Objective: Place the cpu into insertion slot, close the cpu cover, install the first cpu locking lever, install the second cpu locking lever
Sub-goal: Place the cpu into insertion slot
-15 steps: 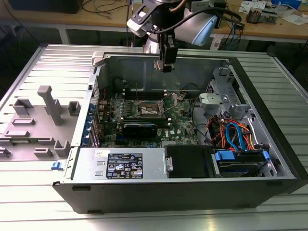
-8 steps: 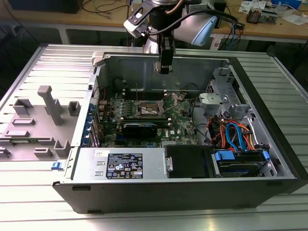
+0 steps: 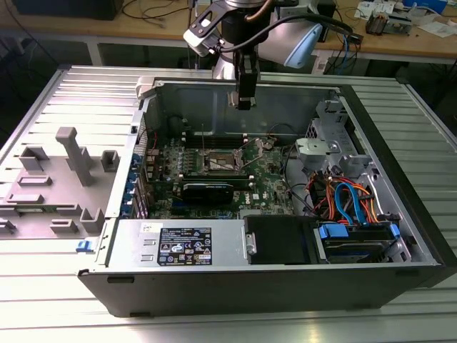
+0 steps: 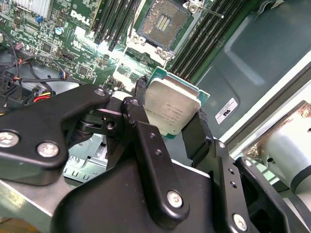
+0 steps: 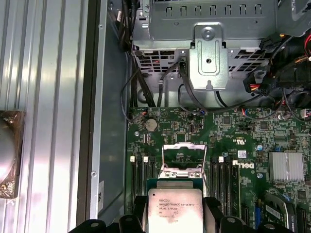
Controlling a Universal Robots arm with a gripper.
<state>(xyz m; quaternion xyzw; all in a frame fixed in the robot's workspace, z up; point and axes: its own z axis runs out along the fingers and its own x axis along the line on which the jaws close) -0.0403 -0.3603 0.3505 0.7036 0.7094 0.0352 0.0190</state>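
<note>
My gripper (image 3: 243,102) hangs above the open computer case, over the back of the green board. Its black fingers (image 4: 140,90) are shut on the cpu (image 4: 171,104), a flat square chip with a dull silver top, gripped by two opposite edges and held clear of the board. The first wrist view has the cpu (image 5: 175,209) just short of the socket. The insertion slot (image 4: 165,22) lies open and bare, a dark square with gold contacts; in the exterior view the insertion slot (image 3: 223,163) is below the gripper. The cpu cover (image 5: 182,171) stands raised, a thin silvery frame.
A long black card (image 3: 207,191) lies in front of the slot. Memory slots (image 5: 141,170) flank it. A power supply (image 3: 182,246) fills the front, a metal drive cage (image 5: 209,53) and coloured cables (image 3: 350,200) the exterior view's right. A grey fixture tray (image 3: 64,171) lies outside on the left.
</note>
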